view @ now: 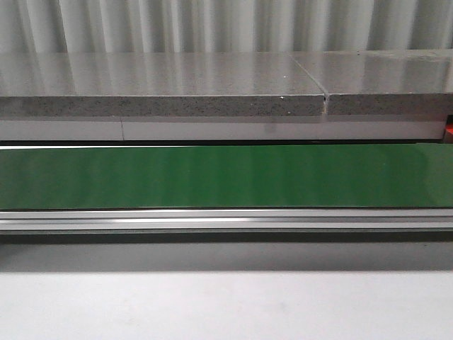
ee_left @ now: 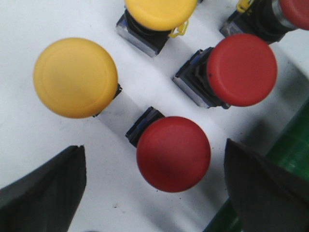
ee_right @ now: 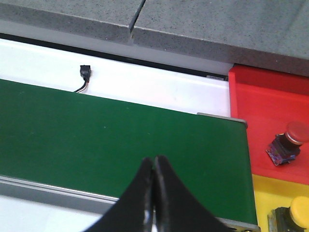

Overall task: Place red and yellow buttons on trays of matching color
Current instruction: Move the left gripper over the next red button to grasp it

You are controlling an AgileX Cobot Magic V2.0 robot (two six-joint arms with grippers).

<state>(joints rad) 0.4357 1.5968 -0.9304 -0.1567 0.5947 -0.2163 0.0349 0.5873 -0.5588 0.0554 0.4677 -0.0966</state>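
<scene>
Crowding the red button: four more buttons.

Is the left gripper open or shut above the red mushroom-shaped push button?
Open. The left gripper has its two black fingers far apart, with the red mushroom-shaped push button lying untouched between them.

Arms: you see neither arm nor gripper in the front view, only the green belt running off both sides.
Top yellow button: cap cut by the left wrist picture's upper edge.
Corner red button: mostly out of frame.
Left gripper: finger bases run off the bottom edge.
Yellow tray: only a corner shows; its yellow button is clipped.
Red tray: cut at the right edge.
</scene>
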